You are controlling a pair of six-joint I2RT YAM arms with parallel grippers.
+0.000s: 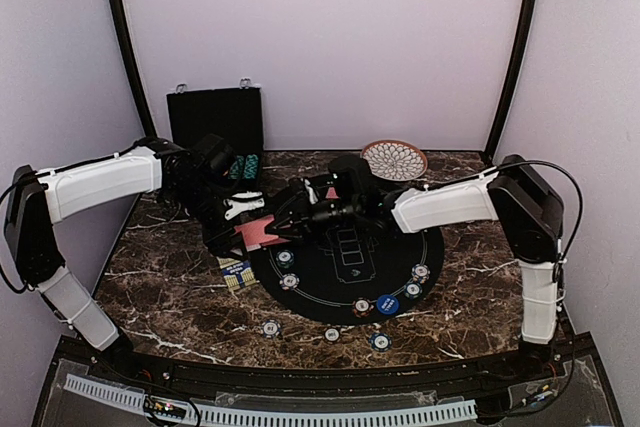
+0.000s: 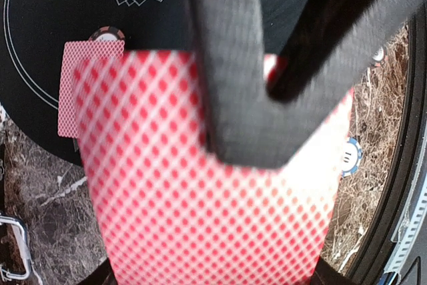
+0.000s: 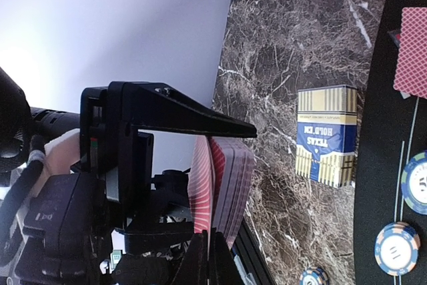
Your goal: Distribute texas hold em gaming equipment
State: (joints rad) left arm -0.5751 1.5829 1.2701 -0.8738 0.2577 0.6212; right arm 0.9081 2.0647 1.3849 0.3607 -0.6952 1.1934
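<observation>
Holding the deck (image 1: 262, 234) of red-backed cards in the left claw (image 1: 240, 227), clamped narrowly across the stack, at the left edge of the round black felt mat (image 1: 325, 297). Pinching the top card (image 3: 200, 185) with the right claw (image 3: 208, 248), shut tight on the card's edge and reaching across the mat from its right side. From the right wrist, seen fanned slightly clear of the cards beneath. Apparently mid-deal, lifting one card off for a place on the mat.

Showing one dealt card (image 2: 90, 85) face down just inside the mat's left rim, just beside a striped chip (image 2: 107, 33). Also showing more chips (image 1: 413, 290) spaced along the mat's near rim, with a blue button (image 1: 388, 304) among them. Showing three further chips on the marble counter (image 1: 165, 292), just outside that same rim. Leaving the Texas Hold'em card box (image 3: 327, 135) flat on the counter just off the mat's left rim, near the deck.

To do this step well:
- Draw the card sideways along its own plane, toward the mat's centre rather than upward, to avoid dragging a second card along.
- Keep the left grip firm and level so as not to spill the stack.
- Check for a single card before clearing the deck.
- Carry low over the mat and set down face down at an unfilled place, apart from the chips.
- Release only once flat.
</observation>
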